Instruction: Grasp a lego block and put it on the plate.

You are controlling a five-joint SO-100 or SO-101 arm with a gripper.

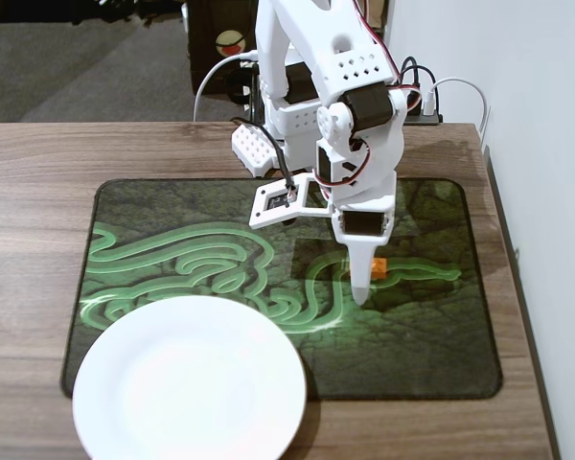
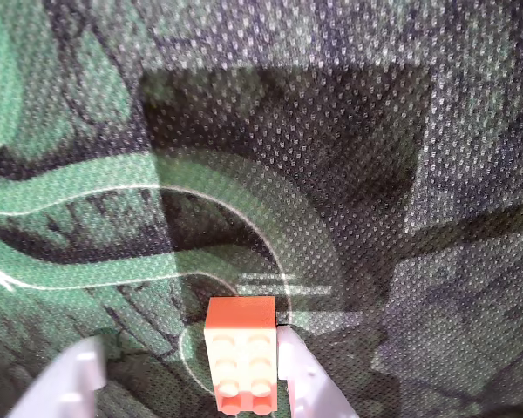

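One brick between the gripper's spread fingers, low on the mat.

Seen from the wrist, the gripper (image 2: 192, 383) stands open, its right finger (image 2: 307, 383) touching the orange brick (image 2: 241, 353) and its left finger apart from it. In the fixed view the brick (image 1: 378, 268) lies on the dark green-patterned mat (image 1: 172, 220), partly hidden behind the arm, well apart from the white plate (image 1: 190, 379) at the bench's (image 1: 38, 172) near edge.

I see even, bright light with glare on the plate (image 1: 189, 379), and a bright, sharp wrist view.
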